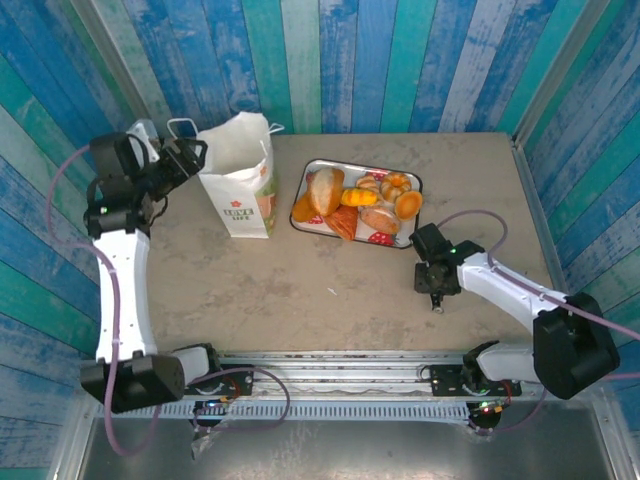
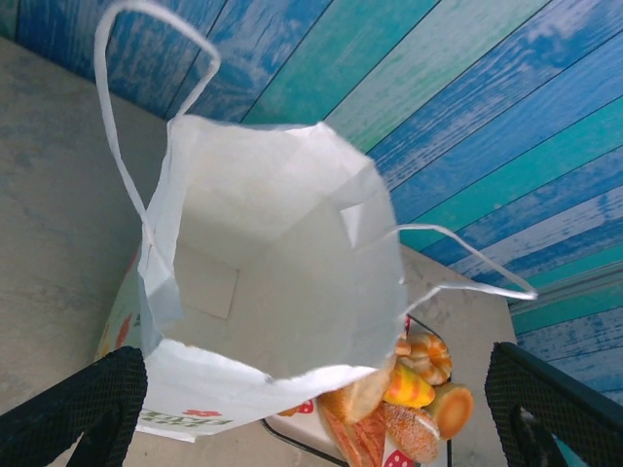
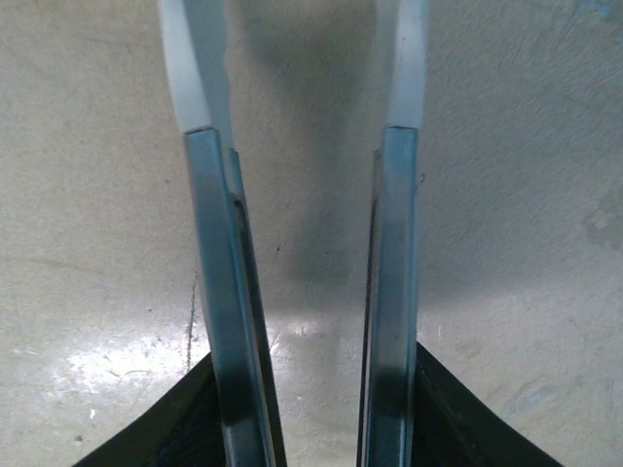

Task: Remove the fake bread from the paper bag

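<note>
The paper bag (image 1: 240, 180) stands upright on the table (image 1: 330, 290), looking empty, with the fake bread (image 1: 355, 205) heaped on the strawberry-print tray (image 1: 345, 163) beside it. The left gripper (image 1: 190, 155) is spread wide by the bag's rim. The right gripper (image 1: 437, 300), slightly parted and holding metal tongs, points at bare table. The job looks finished.

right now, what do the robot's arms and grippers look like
Both the left arm and the right arm have white links joined by bulky black joints, and a thin lilac cable loops alongside each. The left gripper is black, and its fingers are finely textured. The right gripper holds grey-blue metal tongs ending in white tips.
</note>
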Robot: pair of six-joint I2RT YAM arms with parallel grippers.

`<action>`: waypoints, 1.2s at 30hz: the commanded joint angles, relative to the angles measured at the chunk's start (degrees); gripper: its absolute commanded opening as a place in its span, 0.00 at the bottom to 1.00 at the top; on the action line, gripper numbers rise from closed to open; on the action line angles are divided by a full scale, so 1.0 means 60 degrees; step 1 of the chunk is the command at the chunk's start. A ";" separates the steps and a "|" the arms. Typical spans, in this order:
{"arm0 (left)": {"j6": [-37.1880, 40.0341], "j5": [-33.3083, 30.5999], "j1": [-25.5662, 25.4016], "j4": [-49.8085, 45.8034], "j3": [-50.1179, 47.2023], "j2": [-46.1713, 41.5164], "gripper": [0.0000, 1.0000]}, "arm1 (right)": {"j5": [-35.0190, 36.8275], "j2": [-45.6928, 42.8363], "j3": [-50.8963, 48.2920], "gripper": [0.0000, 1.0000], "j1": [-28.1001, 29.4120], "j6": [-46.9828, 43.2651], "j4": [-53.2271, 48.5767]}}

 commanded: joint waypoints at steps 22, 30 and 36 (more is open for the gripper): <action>-0.0254 -0.5076 0.0049 0.0536 -0.3240 -0.3343 0.94 | -0.0042 0.1182 0.0432 1.00 -0.0148 -0.0097 -0.0007; 0.0158 -0.3716 0.0038 0.1377 -0.5299 -0.3771 0.94 | 0.0775 -0.0494 0.1258 1.00 -0.0225 -0.0154 -0.1159; 0.0291 -0.3933 -0.1139 0.2478 -0.7049 -0.4326 0.94 | 0.1285 -0.2150 0.1333 1.00 -0.0587 -0.0145 -0.1128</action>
